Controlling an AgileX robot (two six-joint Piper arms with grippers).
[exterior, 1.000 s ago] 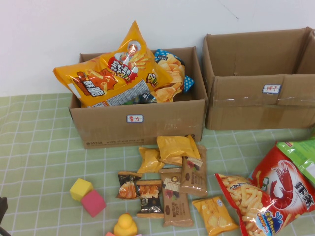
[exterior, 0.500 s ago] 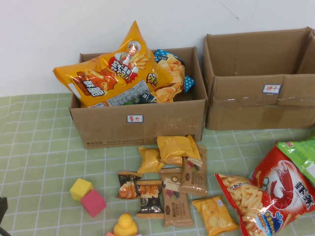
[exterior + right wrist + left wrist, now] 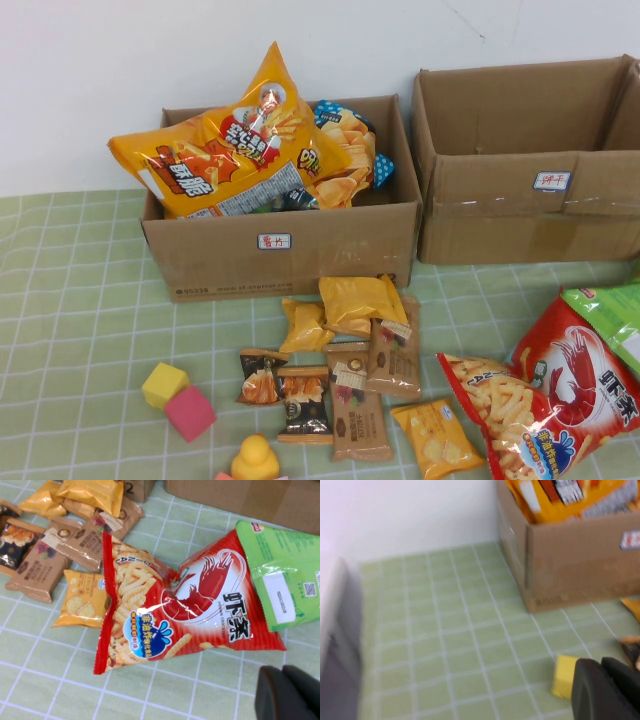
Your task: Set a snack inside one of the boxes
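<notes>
Two brown cardboard boxes stand at the back. The left box (image 3: 215,262) is heaped with orange chip bags (image 3: 225,150); the right box (image 3: 490,215) shows only bare inner walls. A red prawn-cracker bag (image 3: 560,400) lies at the front right and also shows in the right wrist view (image 3: 175,605). Beside it is a green bag (image 3: 280,575). Small snack packets (image 3: 340,370) lie in front of the left box. My left gripper (image 3: 607,690) is shut and empty above the mat near a yellow block (image 3: 564,676). My right gripper (image 3: 287,692) is shut and empty, high above the table. Neither gripper shows in the high view.
A yellow block (image 3: 164,384), a pink block (image 3: 190,413) and a yellow duck (image 3: 255,460) sit at the front left. A white wall (image 3: 300,40) stands behind the boxes. A grey object (image 3: 335,655) lies at the mat's edge in the left wrist view.
A dark part of the left arm at the lower left edge of the high view has gone out of view. Nothing else has moved.
</notes>
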